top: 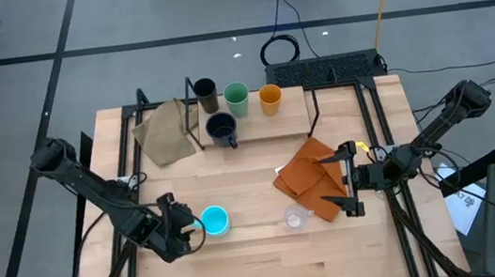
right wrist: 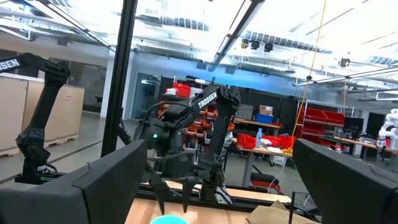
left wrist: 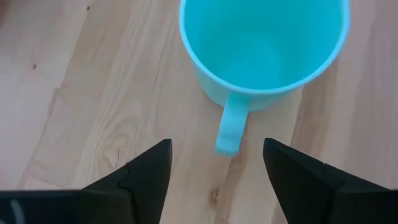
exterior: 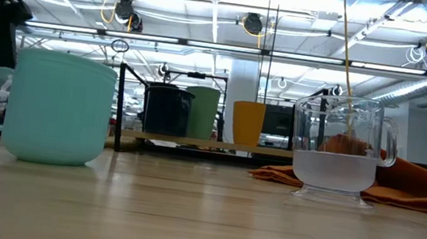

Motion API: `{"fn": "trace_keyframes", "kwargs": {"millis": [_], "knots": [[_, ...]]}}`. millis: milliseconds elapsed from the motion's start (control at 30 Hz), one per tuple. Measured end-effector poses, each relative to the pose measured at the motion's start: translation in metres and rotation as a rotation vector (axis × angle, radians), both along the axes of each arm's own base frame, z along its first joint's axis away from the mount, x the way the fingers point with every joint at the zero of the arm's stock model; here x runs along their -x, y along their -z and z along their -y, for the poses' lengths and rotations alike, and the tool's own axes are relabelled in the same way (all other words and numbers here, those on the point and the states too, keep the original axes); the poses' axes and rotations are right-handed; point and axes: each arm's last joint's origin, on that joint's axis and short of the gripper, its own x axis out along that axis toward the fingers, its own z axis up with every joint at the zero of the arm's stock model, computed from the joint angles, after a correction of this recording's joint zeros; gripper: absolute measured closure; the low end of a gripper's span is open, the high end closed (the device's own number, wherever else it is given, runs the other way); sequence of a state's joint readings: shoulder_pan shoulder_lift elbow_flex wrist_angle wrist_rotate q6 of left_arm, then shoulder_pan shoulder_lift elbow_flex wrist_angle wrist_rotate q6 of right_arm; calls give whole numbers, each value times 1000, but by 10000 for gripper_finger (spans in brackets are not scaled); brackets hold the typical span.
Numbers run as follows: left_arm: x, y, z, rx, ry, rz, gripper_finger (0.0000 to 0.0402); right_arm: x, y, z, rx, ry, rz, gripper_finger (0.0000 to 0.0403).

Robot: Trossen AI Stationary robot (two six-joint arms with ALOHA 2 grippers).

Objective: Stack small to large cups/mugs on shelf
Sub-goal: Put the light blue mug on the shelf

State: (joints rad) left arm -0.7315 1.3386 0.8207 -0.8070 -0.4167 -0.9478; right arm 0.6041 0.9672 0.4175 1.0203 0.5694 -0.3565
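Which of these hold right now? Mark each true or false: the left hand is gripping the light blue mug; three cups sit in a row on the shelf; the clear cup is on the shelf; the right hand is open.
1. The left hand grips the light blue mug. False: its fingers are apart and the handle lies free between them.
2. The dark brown cup, green cup and orange cup stand in a row on the shelf. True.
3. The clear cup is on the shelf. False: it stands on the table beside the orange cloth.
4. The right hand is open. True.

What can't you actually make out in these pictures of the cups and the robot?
- Dark brown cup: low view, hidden behind the dark navy handled mug.
- Right gripper: high view cannot show whether it touches the orange cloth beneath.
- Light blue handled mug: left wrist view, far rim cut off.
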Motion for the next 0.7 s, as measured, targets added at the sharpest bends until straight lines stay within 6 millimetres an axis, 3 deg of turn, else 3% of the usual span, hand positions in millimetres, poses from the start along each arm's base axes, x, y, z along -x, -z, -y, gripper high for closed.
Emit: {"fn": "trace_keyframes", "kwargs": {"millis": [400, 700], "knots": [[-15, 26, 3, -93, -26, -59, 147, 0, 0, 0, 4, 1, 0, 9], [-13, 40, -1, -77, -36, -49, 147, 0, 0, 0, 4, 1, 0, 9]]}}
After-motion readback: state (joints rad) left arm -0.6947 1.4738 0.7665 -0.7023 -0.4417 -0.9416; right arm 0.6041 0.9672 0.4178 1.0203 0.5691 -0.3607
